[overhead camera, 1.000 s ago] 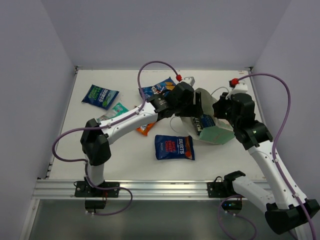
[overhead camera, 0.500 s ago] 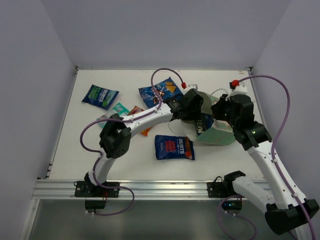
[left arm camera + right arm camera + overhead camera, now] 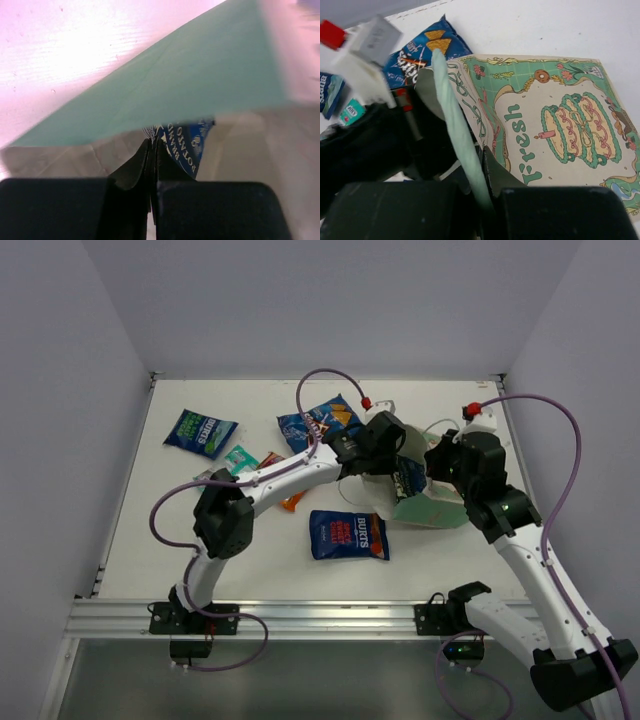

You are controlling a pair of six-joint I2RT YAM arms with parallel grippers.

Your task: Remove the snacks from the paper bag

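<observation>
The mint-green paper bag (image 3: 432, 508) lies on its side at centre right, its printed panel (image 3: 560, 125) facing up. My right gripper (image 3: 487, 167) is shut on the bag's upper rim and holds the mouth open. My left gripper (image 3: 152, 144) reaches inside the bag, under its mint wall (image 3: 175, 85). It is shut on the crimped edge of a dark blue snack packet (image 3: 184, 144), which also shows in the bag's mouth (image 3: 408, 478). Out on the table lie a blue packet (image 3: 348, 535), a blue tortilla packet (image 3: 320, 422), a teal-blue one (image 3: 200, 432), a teal-white one (image 3: 238, 458) and an orange one (image 3: 287, 500).
The left forearm (image 3: 290, 475) stretches across the table's middle, over the orange packet. Purple cables loop above both arms. White walls close the table in on the left, back and right. The aluminium rail (image 3: 300, 615) with the arm bases runs along the near edge.
The left gripper has pushed deeper into the bag's mouth and gone from open to shut on the dark blue packet. The left elbow swung right. The right gripper kept its hold on the rim.
</observation>
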